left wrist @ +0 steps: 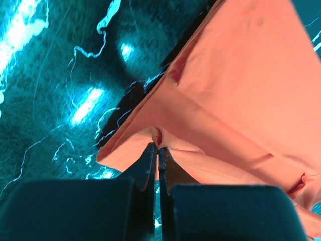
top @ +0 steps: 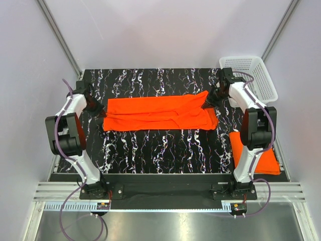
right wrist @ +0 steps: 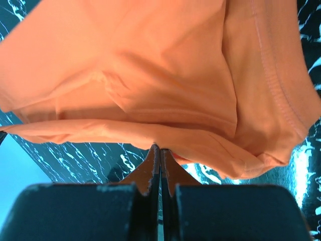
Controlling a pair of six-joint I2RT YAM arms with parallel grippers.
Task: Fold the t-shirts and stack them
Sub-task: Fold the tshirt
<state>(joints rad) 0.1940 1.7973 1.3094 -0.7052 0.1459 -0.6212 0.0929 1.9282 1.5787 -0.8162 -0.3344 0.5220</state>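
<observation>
Overhead view looks down from behind; wrist views — pressed close — seemingly share its spread t-shirt.

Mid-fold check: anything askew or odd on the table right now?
The stretched t-shirt is slightly askew: the right gripper pinches its far corner, so that end fans out wide and creased, while the left gripper holds a narrower end. The folded t-shirt sits beside the right arm. Nothing looks spilled or damaged.
</observation>
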